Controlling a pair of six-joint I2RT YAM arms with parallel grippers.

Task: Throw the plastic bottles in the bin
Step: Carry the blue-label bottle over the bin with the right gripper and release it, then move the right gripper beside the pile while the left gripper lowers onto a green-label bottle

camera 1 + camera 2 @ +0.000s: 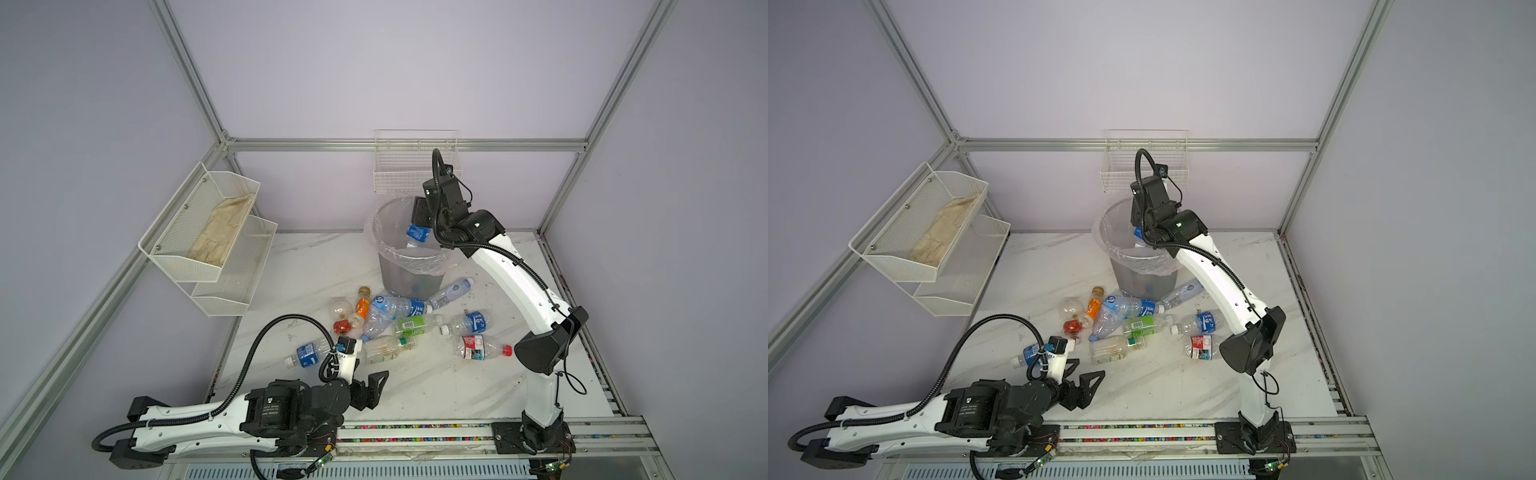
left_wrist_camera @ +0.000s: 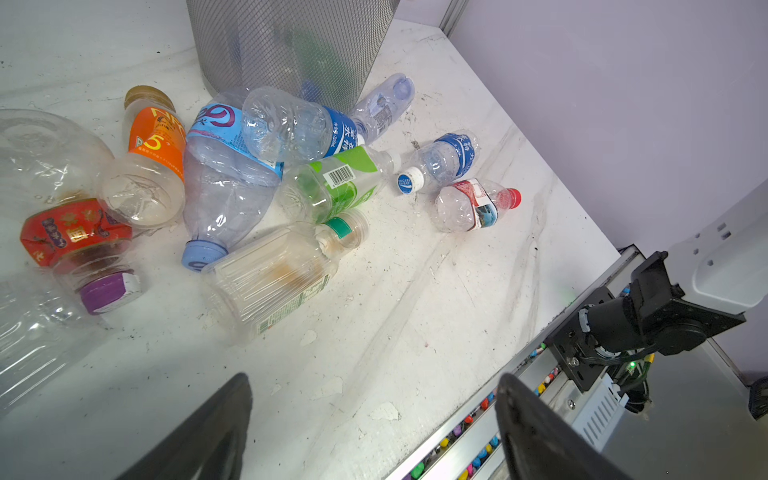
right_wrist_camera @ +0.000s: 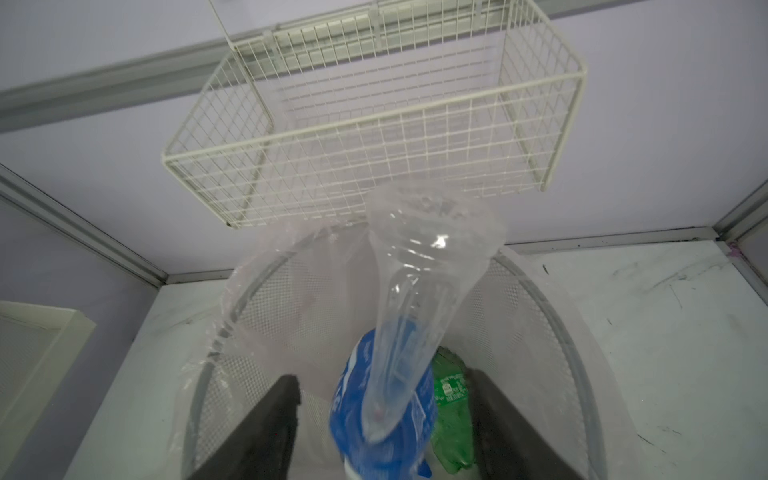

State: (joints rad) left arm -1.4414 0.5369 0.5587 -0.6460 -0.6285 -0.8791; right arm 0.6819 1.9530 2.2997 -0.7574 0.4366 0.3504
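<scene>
A: Where is your right gripper sitting?

B: You are holding the right gripper (image 3: 382, 376) over the bin (image 1: 409, 276); its jaws are standing spread, with a gap showing on each side of the blue bottle (image 3: 384, 419); nothing is gripping that bottle, and it is hanging within the rim, so I am judging it released and going in.

A: What is lying in there already?

B: A green bottle (image 3: 451, 399) is showing beneath it; the mesh wall is hinting at more, but I am not able to count them.

A: What are you leaving undone?

B: Most of the job; about eleven bottles (image 1: 390, 320) are lying on the table (image 1: 436, 386), heaped just before the bin; a pale bottle (image 1: 451, 293) is leaning against its wall; a stray bottle (image 1: 305, 354) is lying beside your left arm.

A: And the left gripper?

B: Your left gripper (image 2: 374, 376) is hovering near the table's front edge, jaws spread wide, pinching nothing; the beige bottle (image 2: 270, 282) is lying nearest, so you are probably reaching there next.
</scene>
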